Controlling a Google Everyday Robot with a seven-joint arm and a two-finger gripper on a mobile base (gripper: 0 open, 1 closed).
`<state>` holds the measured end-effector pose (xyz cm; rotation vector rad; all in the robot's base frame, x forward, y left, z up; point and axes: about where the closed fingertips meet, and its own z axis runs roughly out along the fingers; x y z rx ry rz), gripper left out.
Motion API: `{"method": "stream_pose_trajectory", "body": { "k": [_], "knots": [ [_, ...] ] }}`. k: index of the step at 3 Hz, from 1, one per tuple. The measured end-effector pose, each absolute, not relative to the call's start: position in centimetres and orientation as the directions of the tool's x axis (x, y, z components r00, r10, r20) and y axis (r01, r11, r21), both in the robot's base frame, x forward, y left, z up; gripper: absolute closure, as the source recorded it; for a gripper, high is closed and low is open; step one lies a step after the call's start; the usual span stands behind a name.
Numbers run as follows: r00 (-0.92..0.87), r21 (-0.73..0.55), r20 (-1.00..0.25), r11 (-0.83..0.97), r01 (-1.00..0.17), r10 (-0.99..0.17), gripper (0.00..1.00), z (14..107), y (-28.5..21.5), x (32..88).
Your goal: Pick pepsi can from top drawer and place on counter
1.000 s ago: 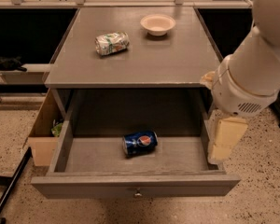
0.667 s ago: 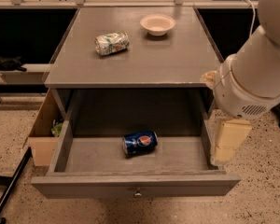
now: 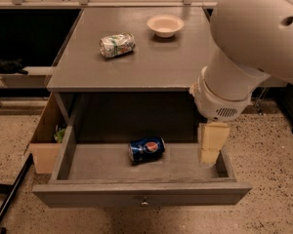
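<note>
Now gripper (image 3: pixel 211 152) nearer, R of pepsi can (image 3: pixel 146 149)

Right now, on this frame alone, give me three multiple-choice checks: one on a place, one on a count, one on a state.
1. Where is the gripper relative to the pepsi can in the top drawer?
A. image-right of it, not touching
B. pressed on top of it
C. image-left of it
2. How many cans are in view?
A. one
B. two
C. three
3. How does the pepsi can sit?
A. upright
B. on its side
C. crushed flat

Answers:
1 A: the gripper hangs by the drawer's right wall, with bare drawer floor between it and the can.
2 B: the pepsi can, plus a silver-and-green can on the counter.
3 B: its long side rests on the drawer floor.
</note>
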<state>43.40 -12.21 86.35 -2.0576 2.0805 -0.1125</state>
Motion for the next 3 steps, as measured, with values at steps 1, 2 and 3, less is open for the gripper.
{"method": "stream_pose_trajectory", "body": {
  "k": [1, 2, 3],
  "knots": [
    [-0.005, -0.188, -0.095, 0.022, -0.982, -0.995, 0.0, 84.9, -11.4, 44.1],
    [0.005, -0.197, -0.107, 0.017, -0.98, -0.994, 0.0, 84.7, -10.6, 44.2],
    [0.017, -0.202, -0.119, 0.008, -0.979, -0.993, 0.0, 84.3, -9.6, 44.4]
  ]
}}
